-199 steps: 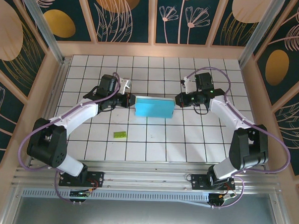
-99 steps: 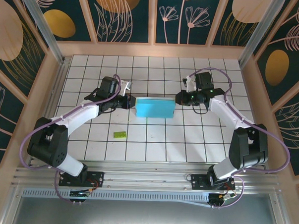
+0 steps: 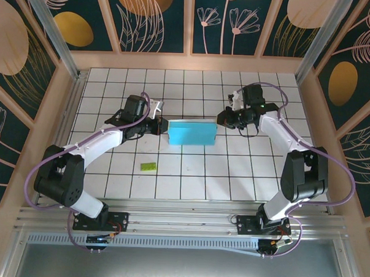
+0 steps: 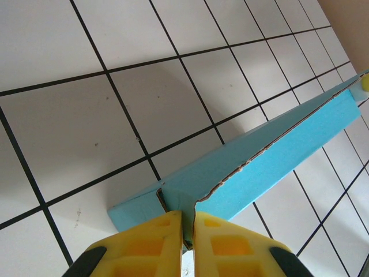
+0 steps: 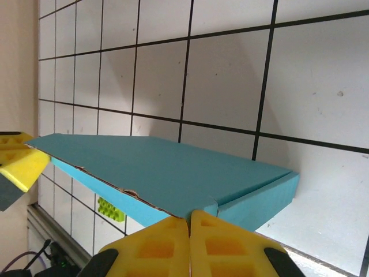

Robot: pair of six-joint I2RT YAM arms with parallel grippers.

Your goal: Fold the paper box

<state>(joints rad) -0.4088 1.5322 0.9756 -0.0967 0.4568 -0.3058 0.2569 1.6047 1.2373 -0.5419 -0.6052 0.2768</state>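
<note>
Left gripper point(image 4: 188, 224) and right gripper point(image 5: 189, 222) each clamp an end of the box point(image 3: 191, 132); move your ends together, level, untwisted.

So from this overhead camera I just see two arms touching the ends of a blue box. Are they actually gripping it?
Observer: Yes. The left wrist camera shows the left gripper pinched shut on a corner of the paper box.
Operator: And the other arm?
Observer: Its wrist camera shows the right gripper likewise shut, on the edge of the opposite end.
Operator: Is the box neatly closed?
Observer: Not quite. Up close, the seam along one long edge looks ragged, with a thin pale line of card showing.
</note>
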